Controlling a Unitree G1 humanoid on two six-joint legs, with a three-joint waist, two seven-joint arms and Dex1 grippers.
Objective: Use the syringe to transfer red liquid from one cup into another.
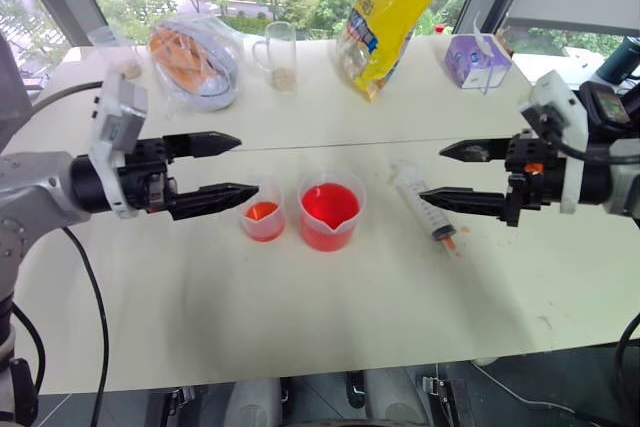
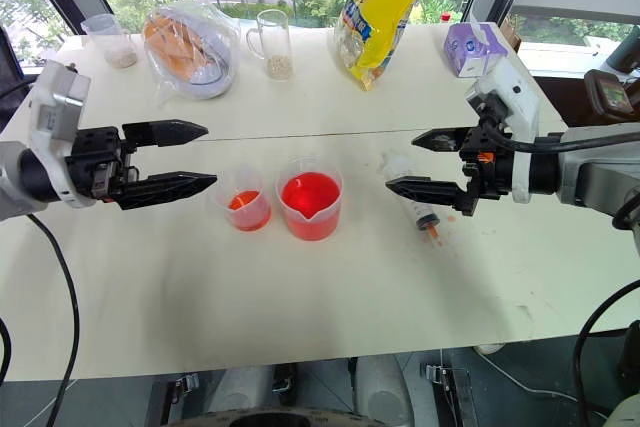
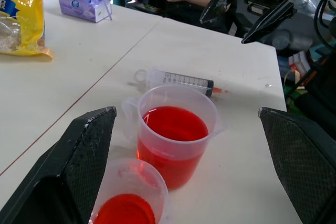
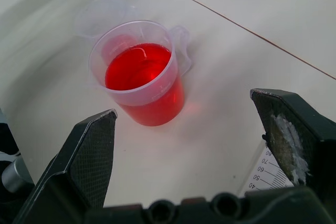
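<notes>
While both claws are hovering apart and empty — left claw (image 1: 222,168) by the small cup (image 1: 263,214), right claw (image 1: 452,175) just over the syringe (image 1: 424,206) — nothing is being gripped. Syringe is lying flat on the table (image 1: 300,317), right of the big cup (image 1: 331,211) of red liquid (image 1: 330,204), likely set within the right claw's reach.

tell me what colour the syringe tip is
Orange-red, on the syringe lying on the table; clearest in the left wrist view.
</notes>
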